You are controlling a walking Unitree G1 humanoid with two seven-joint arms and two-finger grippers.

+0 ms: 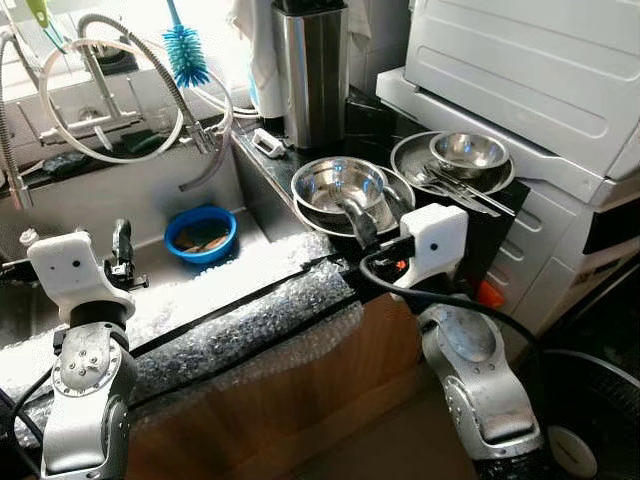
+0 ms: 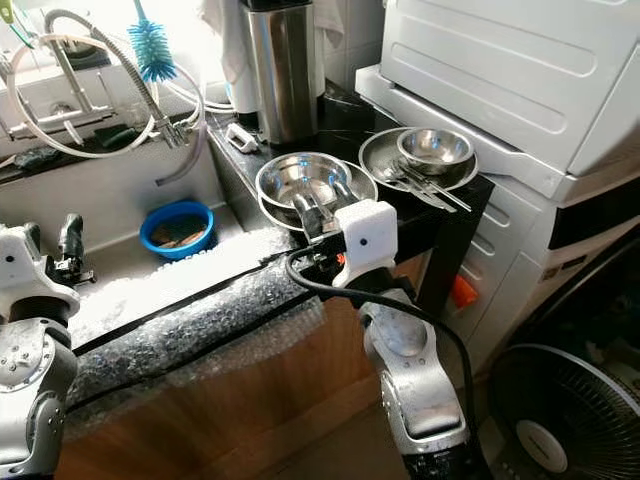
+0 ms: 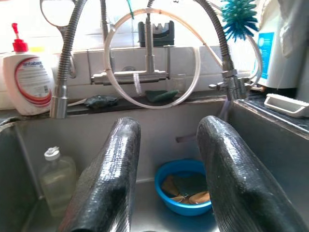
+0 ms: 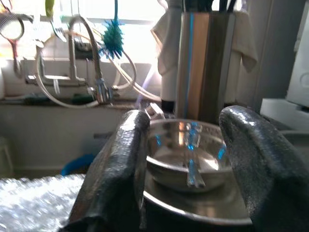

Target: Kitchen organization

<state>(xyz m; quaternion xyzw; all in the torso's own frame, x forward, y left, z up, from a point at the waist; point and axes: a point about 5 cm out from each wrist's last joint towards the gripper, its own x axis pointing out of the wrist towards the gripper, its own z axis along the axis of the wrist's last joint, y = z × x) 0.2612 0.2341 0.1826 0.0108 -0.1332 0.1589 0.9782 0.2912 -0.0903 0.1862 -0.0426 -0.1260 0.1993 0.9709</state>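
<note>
A blue bowl (image 1: pixel 201 232), a turquoise-bristled brush (image 1: pixel 184 52), silver steel bowls (image 1: pixel 338 183), black claw fingers (image 3: pixel 108 174).

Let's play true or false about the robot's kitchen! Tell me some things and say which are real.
1. A blue bowl sits in the sink. True.
2. The right claw is squeezing a cup. False: its fingers are open, facing a steel bowl.
3. The bottle brush by the tap has blue bristles. True.
4. The steel bowl sits on the floor. False: it rests on a plate on the dark counter.
5. The left claw is open above the sink. True.
</note>
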